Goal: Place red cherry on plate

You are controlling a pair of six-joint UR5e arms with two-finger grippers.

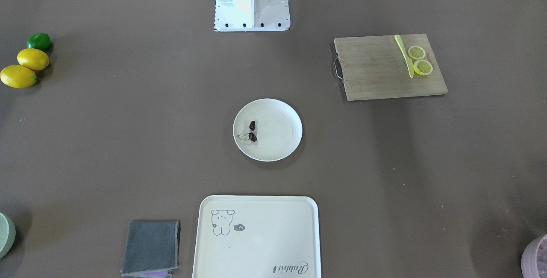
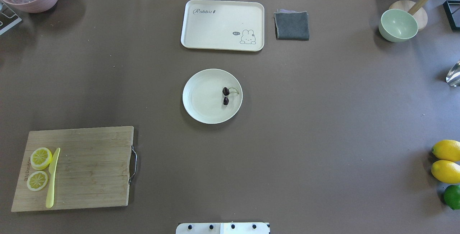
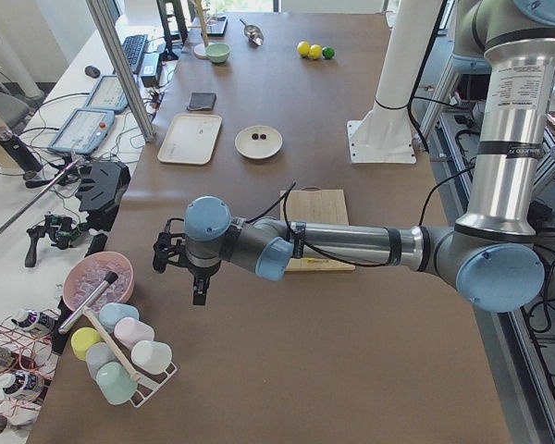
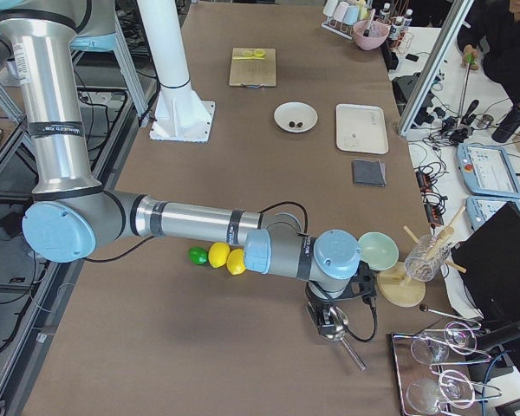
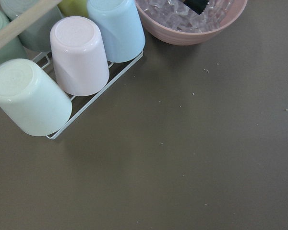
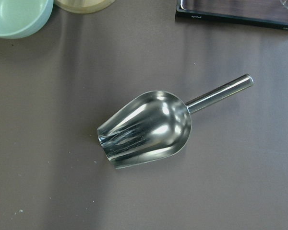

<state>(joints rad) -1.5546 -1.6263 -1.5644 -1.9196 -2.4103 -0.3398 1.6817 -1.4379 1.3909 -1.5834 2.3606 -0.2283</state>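
**A:** The red cherry [image 1: 252,131] lies inside the plate [image 1: 282,150], near its rim, mid-surface. Any risk?

**B:** Slight: a jolted plate could roll it out. The left end effector [image 3: 197,282] and right end effector [image 4: 329,321] hang well apart; both are open.

Brown table [image 2: 323,119]: plate [image 2: 201,97], tray [image 2: 215,22], cutting board [image 2: 90,162], cloth [image 2: 291,25].

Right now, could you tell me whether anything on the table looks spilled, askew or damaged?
Nothing stands out. The red cherry lies inside the plate, and the lemon slices and yellow knife sit tidily on the cutting board.
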